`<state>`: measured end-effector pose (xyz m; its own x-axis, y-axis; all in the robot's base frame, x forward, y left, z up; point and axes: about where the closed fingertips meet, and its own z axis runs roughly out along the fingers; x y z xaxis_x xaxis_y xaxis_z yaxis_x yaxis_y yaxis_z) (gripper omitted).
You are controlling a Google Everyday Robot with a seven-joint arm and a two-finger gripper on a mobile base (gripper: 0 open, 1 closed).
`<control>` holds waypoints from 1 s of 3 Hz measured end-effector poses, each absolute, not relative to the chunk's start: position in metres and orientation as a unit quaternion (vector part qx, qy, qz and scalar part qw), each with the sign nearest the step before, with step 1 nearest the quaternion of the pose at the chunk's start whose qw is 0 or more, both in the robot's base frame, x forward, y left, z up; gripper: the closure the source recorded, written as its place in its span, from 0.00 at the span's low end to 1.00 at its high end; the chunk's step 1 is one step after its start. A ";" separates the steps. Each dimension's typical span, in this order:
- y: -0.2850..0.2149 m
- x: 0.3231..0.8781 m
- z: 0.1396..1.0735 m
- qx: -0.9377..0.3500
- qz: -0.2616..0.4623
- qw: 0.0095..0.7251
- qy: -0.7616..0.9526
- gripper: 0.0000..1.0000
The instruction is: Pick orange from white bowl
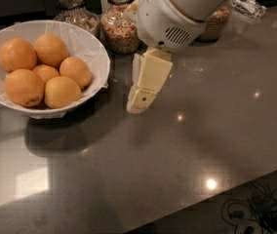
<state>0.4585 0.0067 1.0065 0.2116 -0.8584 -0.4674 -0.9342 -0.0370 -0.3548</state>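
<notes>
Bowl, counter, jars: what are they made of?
Bowl: white, smooth rim, ceramic or plastic; crinkled paper liner. Counter: dark polished stone, seemingly; glossy reflections. Jars: clear glass, see-through. Tool, cream plastic-looking, hangs over counter right of bowl.

The gripper (139,101) hangs over the table (187,169), just right of the white bowl (101,62), with a narrow gap between them. The bowl is open from above. The orange (23,87) sits pressed against other fruits (63,92). Glass jars (120,30) crowd the back edge. Room lies in front and to the right.
</notes>
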 end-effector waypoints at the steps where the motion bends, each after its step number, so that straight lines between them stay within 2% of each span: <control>1: 0.071 0.465 0.993 -0.729 0.112 0.328 0.591 0.00; 3: 0.156 0.466 0.966 -0.743 0.181 0.355 0.538 0.00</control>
